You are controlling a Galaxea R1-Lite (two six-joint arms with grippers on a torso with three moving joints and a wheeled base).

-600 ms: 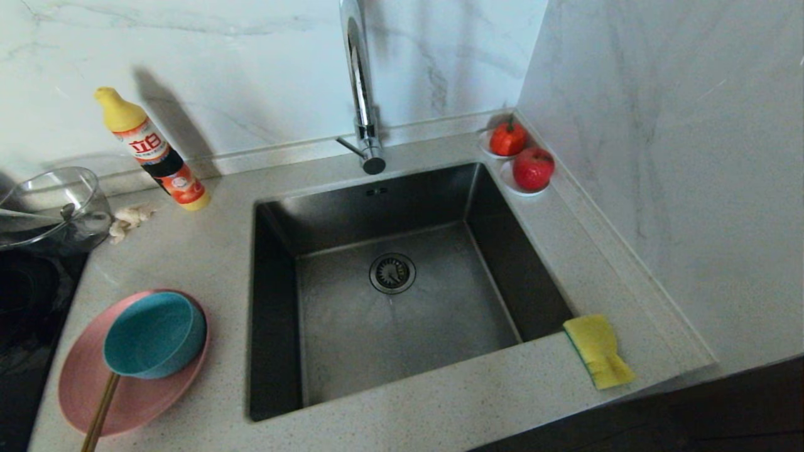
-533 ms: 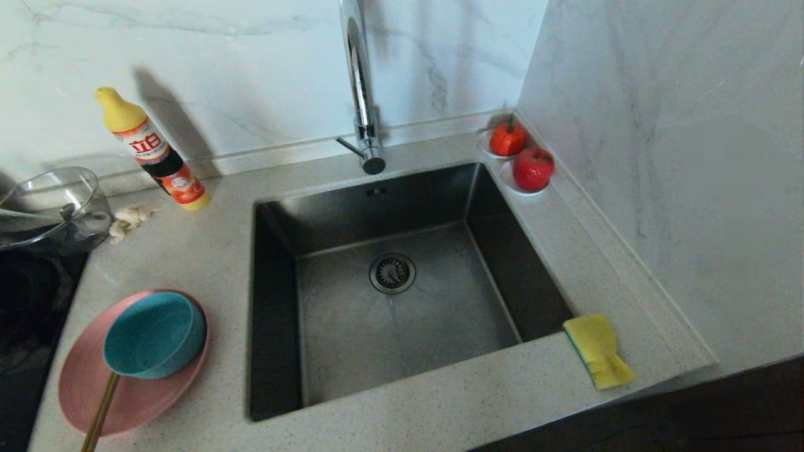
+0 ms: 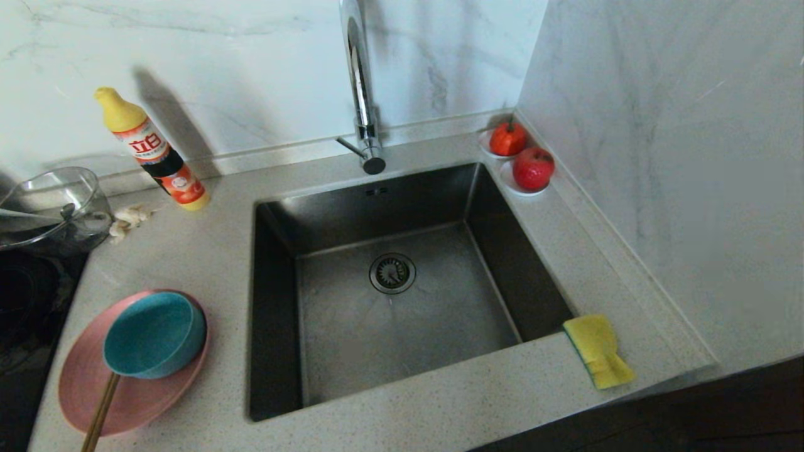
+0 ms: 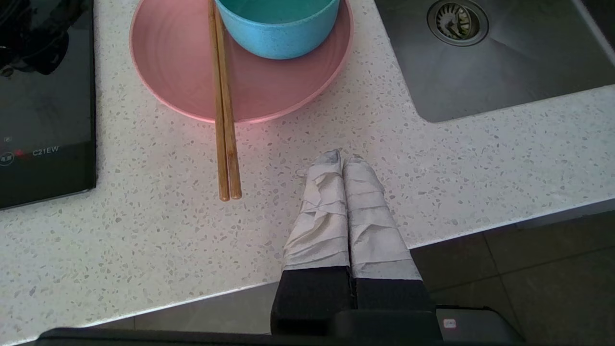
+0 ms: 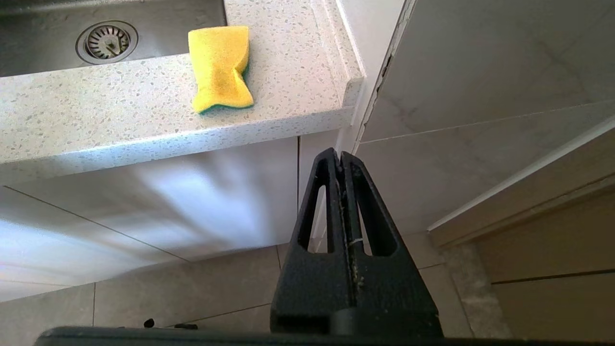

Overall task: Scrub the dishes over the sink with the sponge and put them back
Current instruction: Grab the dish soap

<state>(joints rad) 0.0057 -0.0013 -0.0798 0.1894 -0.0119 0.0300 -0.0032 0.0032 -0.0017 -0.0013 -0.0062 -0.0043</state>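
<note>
A pink plate (image 3: 81, 383) lies on the counter left of the sink (image 3: 402, 314), with a teal bowl (image 3: 154, 336) on it and brown chopsticks (image 3: 100, 411) leaning over its front rim. The yellow sponge (image 3: 598, 351) lies at the sink's front right corner. In the left wrist view my left gripper (image 4: 343, 157), fingers wrapped in white cloth, is shut and empty over the counter's front edge, short of the plate (image 4: 182, 72), bowl (image 4: 278, 29) and chopsticks (image 4: 225, 110). My right gripper (image 5: 338, 154) is shut and empty below the counter, in front of the sponge (image 5: 220, 67). Neither arm shows in the head view.
A tall chrome tap (image 3: 361, 88) stands behind the sink. A dish-soap bottle (image 3: 154, 150), some garlic cloves (image 3: 129, 220) and a glass jug (image 3: 50, 204) sit at the back left, over a black cooktop (image 4: 45, 105). Two saucers with red fruit (image 3: 522, 157) sit by the right wall.
</note>
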